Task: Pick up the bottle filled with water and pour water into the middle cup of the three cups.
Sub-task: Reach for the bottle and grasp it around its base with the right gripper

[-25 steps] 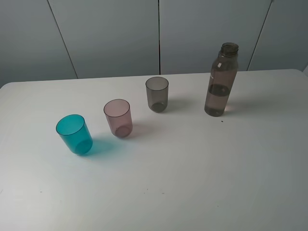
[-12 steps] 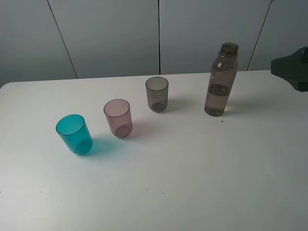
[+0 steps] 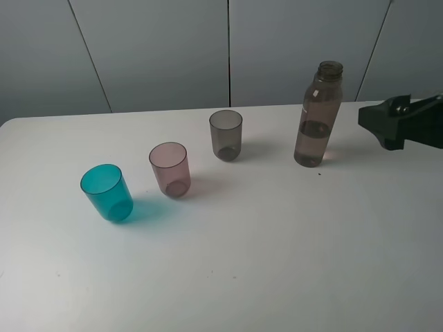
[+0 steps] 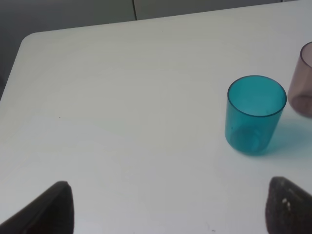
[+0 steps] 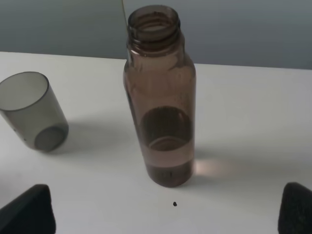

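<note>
Surface (image 3: 277, 263): white, plain, carrying everything here.
Left end effector (image 4: 168, 210): fingers spread wide, holding nothing; hovering over the left part of the surface, short of the teal cup.
Teal cup (image 3: 107, 192): nearest of the three cups, closest to the left edge, upright, open mouth up.
Middle cup (image 3: 169, 169): pale pink, translucent, upright; between the teal cup and the grey cup, apart from both.
Grey cup (image 3: 226, 135): smoky, upright, farthest of the row, toward the middle of the far edge.
Row: slanting from near left to far middle.
Speck (image 3: 319, 173): small and dark, on the surface just in front of the bottle base.
Bottle (image 3: 318, 117): smoky brown, uncapped, upright toward the far right corner, well right of the grey cup; water filling less than half; pale spot on the shoulder, too small to read.
Right end effector (image 5: 164, 212): fingers wide apart, gripping nothing; by the right edge, facing the bottle, not touching it.
</note>
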Controlling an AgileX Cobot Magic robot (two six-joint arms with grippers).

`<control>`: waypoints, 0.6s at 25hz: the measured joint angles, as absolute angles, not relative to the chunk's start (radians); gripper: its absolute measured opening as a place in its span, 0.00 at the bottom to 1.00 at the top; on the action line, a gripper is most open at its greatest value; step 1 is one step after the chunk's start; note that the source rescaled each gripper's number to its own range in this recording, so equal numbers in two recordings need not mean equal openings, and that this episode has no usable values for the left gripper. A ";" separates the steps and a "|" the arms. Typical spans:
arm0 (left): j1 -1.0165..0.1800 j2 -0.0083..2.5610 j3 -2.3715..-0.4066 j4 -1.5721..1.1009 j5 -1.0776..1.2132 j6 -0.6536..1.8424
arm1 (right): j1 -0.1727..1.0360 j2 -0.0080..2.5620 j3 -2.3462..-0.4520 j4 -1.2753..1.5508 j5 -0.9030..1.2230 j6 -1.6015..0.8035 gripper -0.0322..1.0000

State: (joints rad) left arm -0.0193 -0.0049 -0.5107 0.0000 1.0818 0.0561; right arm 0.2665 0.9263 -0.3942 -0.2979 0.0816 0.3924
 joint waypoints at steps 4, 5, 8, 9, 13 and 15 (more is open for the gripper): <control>-0.019 -0.005 -0.511 0.000 1.082 0.056 | 0.266 1.015 -0.395 -0.181 0.041 0.277 1.00; -0.019 -0.005 -0.511 0.000 1.082 0.056 | 0.266 1.040 -0.395 -0.164 0.034 0.253 1.00; -0.019 -0.005 -0.511 0.000 1.082 0.056 | 0.266 1.114 -0.395 -0.145 0.009 0.226 1.00; -0.019 -0.005 -0.511 0.000 1.082 0.056 | 0.266 1.141 -0.395 -0.146 -0.012 0.222 1.00; -0.019 -0.005 -0.511 0.000 1.082 0.056 | 0.266 1.245 -0.395 -0.187 -0.096 0.235 1.00; -0.019 -0.005 -0.511 0.000 1.082 0.056 | 0.266 1.295 -0.395 -0.230 -0.135 0.263 1.00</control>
State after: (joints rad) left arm -0.0193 -0.0049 -0.5107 0.0000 1.0818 0.0561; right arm 0.2665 1.2955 -0.3945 -0.2300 -0.1346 0.2634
